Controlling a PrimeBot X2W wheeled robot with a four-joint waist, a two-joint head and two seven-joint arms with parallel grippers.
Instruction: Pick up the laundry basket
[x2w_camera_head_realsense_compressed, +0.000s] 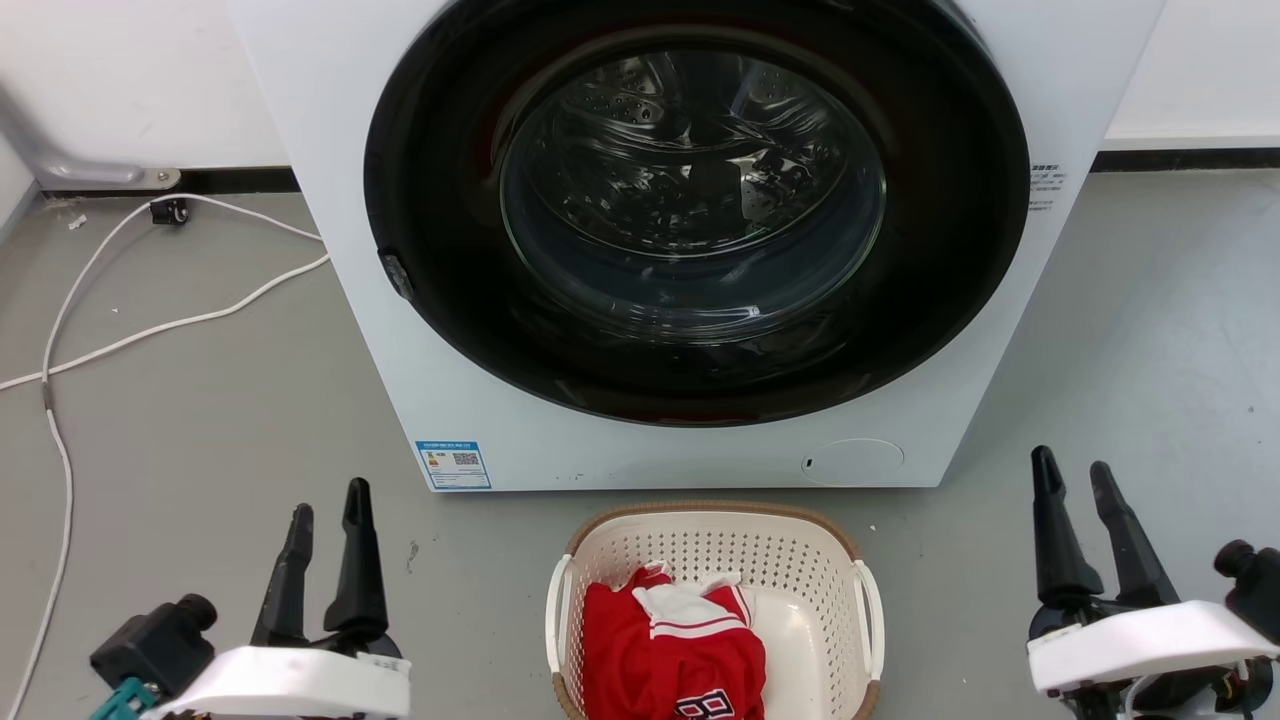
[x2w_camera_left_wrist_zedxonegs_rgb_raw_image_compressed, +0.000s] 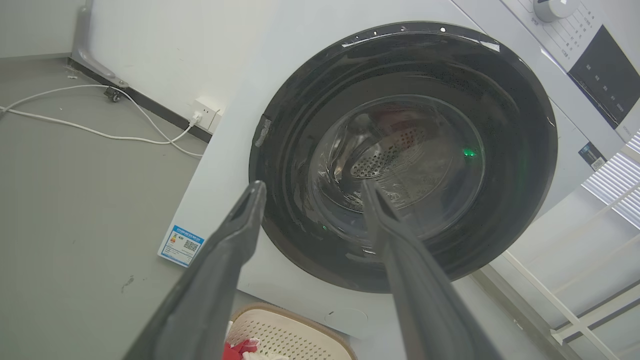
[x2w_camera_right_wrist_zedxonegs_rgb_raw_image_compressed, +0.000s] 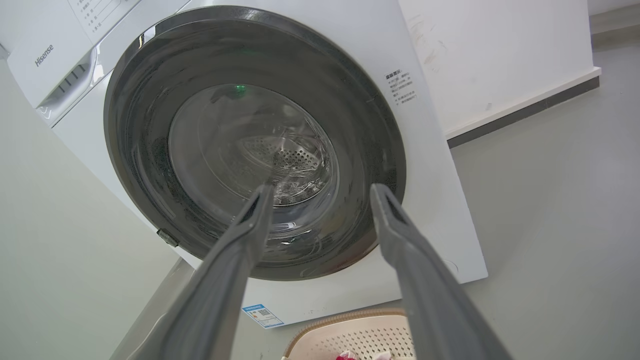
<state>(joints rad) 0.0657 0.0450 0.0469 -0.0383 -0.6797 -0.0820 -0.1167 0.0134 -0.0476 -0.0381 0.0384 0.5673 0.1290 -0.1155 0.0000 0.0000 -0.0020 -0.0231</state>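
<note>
The laundry basket (x2w_camera_head_realsense_compressed: 800, 560), cream perforated plastic with a tan rim and white side handles, sits on the grey floor in front of the washing machine, low in the head view's centre. A red and white garment (x2w_camera_head_realsense_compressed: 670, 645) lies inside it. My left gripper (x2w_camera_head_realsense_compressed: 328, 505) is open at the lower left, well to the left of the basket and apart from it. Off to the basket's right, my right gripper (x2w_camera_head_realsense_compressed: 1072, 475) is open and holds nothing. The basket's far rim shows in the left wrist view (x2w_camera_left_wrist_zedxonegs_rgb_raw_image_compressed: 290, 312) and the right wrist view (x2w_camera_right_wrist_zedxonegs_rgb_raw_image_compressed: 345, 317), below the open fingers.
A white front-loading washing machine (x2w_camera_head_realsense_compressed: 420, 380) with a shut dark round door (x2w_camera_head_realsense_compressed: 695, 210) stands right behind the basket. White cables (x2w_camera_head_realsense_compressed: 150, 325) trail across the floor at the left. A wall with a dark baseboard (x2w_camera_head_realsense_compressed: 1185, 160) runs behind.
</note>
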